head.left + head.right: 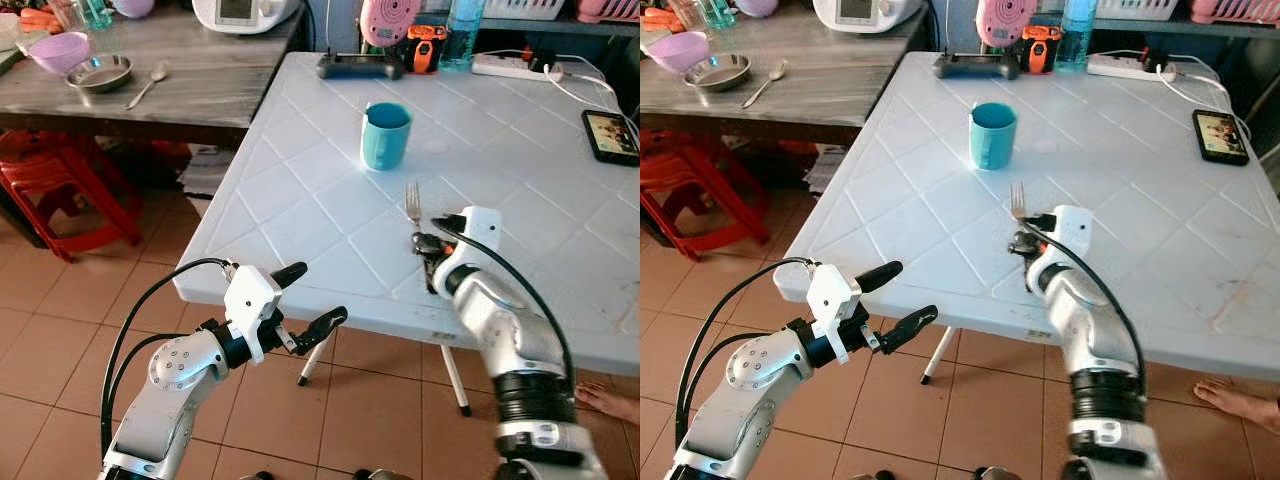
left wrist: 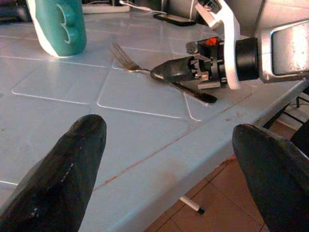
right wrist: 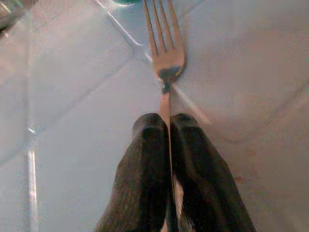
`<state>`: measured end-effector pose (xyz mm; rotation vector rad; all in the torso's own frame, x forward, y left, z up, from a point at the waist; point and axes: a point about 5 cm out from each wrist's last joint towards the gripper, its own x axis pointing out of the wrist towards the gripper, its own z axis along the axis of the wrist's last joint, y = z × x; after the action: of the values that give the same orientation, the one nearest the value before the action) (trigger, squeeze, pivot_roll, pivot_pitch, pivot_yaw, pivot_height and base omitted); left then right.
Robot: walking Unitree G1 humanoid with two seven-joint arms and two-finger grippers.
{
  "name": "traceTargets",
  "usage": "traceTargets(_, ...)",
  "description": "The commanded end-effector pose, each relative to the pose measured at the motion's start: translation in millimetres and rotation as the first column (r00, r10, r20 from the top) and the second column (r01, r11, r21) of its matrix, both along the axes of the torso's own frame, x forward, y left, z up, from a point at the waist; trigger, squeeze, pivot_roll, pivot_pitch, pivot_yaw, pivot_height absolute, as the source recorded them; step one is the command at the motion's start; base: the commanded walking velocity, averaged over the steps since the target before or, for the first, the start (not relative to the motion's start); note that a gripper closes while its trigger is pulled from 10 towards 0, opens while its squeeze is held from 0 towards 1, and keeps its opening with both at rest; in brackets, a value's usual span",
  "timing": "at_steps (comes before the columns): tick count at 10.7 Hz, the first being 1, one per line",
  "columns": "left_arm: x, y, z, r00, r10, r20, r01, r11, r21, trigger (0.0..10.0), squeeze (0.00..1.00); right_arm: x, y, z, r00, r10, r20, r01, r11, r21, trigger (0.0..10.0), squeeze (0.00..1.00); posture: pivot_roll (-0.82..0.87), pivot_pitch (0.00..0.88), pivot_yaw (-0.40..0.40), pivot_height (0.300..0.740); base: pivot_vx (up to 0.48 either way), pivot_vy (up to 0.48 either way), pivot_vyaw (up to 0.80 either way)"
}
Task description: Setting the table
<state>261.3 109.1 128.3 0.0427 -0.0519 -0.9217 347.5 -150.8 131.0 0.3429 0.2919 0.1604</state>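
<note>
Stool (image 1: 60, 190), red, stands far left under a wooden side table (image 1: 200, 80). On that table: purple bowl (image 1: 58, 50), steel dish (image 1: 99, 73), spoon (image 1: 148, 85). Left gripper (image 1: 312, 297) hovers off the near-left edge of the white table (image 1: 300, 220), above the tiled floor (image 1: 60, 330); fingers spread wide apart, nothing between them. Left wrist view looks across the tabletop between both fingertips (image 2: 72, 159) toward the other arm.

Mug (image 1: 385, 135), teal, upright near the table's middle. Just beyond it at the far edge: black controller (image 1: 360, 66), pink device (image 1: 390, 20), orange gadget (image 1: 425, 48), clear blue bottle (image 1: 460, 35).

Fork (image 1: 413, 206) lies flat on the table, near side of the mug, tines pointing toward the mug, handle toward the near edge. Right gripper (image 1: 428, 246) is low on the table; fingers pressed together, pinching the fork's handle just behind the neck. Right wrist view confirms: handle clamped between both pads (image 3: 145, 159), tines clear ahead.

Power strip (image 1: 510, 66) with white cable at far right; phone (image 1: 610, 135), screen lit, near the right edge. Person's bare foot (image 1: 610, 402) on the floor at lower right.
</note>
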Motion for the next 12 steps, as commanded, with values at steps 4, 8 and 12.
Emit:
traceTargets(4, 0.1, -0.5, 3, 1.0, 0.008, 0.023, -0.009, 1.0, 0.002, 10.0, 0.0, -4.5, 23.9, -11, 0.997, -0.02, -0.069, 0.024, 0.998, 0.061, 0.0, 0.0, -0.03, 0.17, 0.027, 0.74, 0.0, 0.0, 0.0)
traceTargets(8, 0.8, -1.8, 3, 0.999, 0.022, 0.026, -0.022, 1.0, -0.002, 10.0, 0.0, -5.1, 25.2, 13, 0.996, 0.003, 0.09, 0.007, 0.994, -0.111, 1.5, 0.0, -0.04, 0.17, 0.021, 0.74, 0.0, 0.0, 0.0)
traceTargets(12, 1.3, -2.8, 2, 0.999, 0.028, 0.027, -0.028, 1.0, -0.002, 10.0, 0.0, -18.7, 23.7, -1, 0.999, -0.028, 0.038, 0.035, 0.98, -0.194, 10.0, 1.0, -0.04, 0.167, 0.017, 0.74, 0.0, 0.0, 0.0)
